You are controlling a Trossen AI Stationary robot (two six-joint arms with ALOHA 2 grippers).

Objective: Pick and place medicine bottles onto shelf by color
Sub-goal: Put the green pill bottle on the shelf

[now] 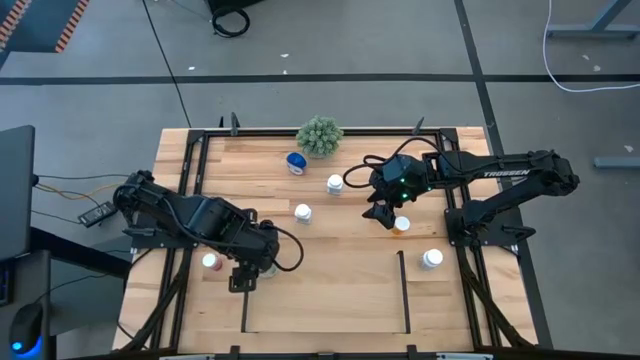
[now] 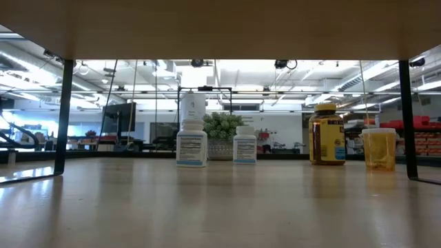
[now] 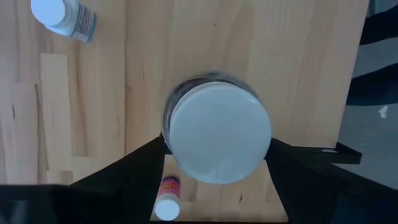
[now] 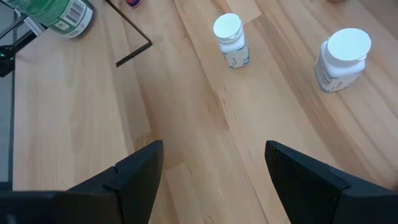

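My left gripper [image 1: 252, 272] is at the near left of the table, shut on a dark bottle with a wide white cap [image 3: 217, 130]. My right gripper [image 1: 385, 214] hangs open and empty over the middle right, beside a white-capped bottle [image 1: 402, 224]. It also shows in the right wrist view [image 4: 214, 168]. Other bottles stand upright on their bases: a blue one [image 1: 296, 161], white-capped ones [image 1: 335, 184], [image 1: 302, 212], [image 1: 432, 259], and one by the left gripper [image 1: 210, 262]. The shelf bay [image 1: 405, 290] lies at the near middle. The low view shows an amber, yellow-capped bottle [image 2: 327, 134]. My left gripper has the bottle between its two fingers [image 3: 140, 165], which meet its body just under the cap [image 3: 171, 118] from above, pointing down. The bottle is upright, cap toward the camera. It is lifted.
A green spiky plant ball [image 1: 319, 135] sits at the far middle. A green-labelled bottle [image 4: 59, 15] lies near a black strip corner [image 4: 134, 53]. Black frame strips [image 1: 245, 310] run along the table. Bare wood lies inside the shelf bay.
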